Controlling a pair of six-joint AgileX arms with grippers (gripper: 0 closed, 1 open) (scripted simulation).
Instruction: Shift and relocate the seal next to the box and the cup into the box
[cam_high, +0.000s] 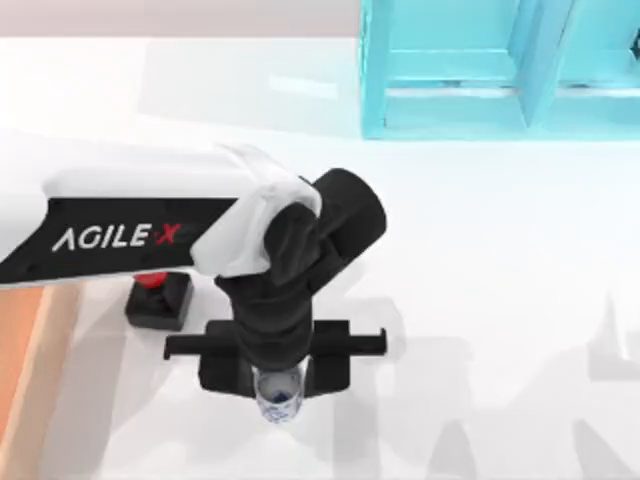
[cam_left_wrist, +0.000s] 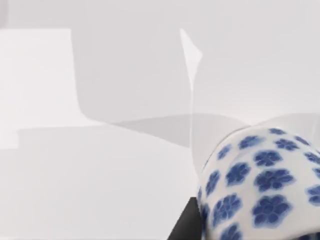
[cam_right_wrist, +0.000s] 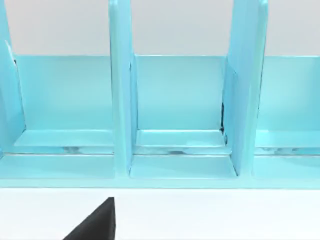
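Note:
The cup, white with blue flowers, sits between the black fingers of my left gripper near the table's front middle. The gripper is shut on the cup. Up close in the left wrist view the cup shows its patterned side above the white table. The seal, a black block with a red knob, stands on the table to the left of the cup, partly under my left arm. The box shows its tan rim and reddish floor at the left edge, just left of the seal.
A light blue shelf structure stands at the back right, and the right wrist view faces its compartments. A black finger of my right gripper pokes into that view. White table lies open to the right of the cup.

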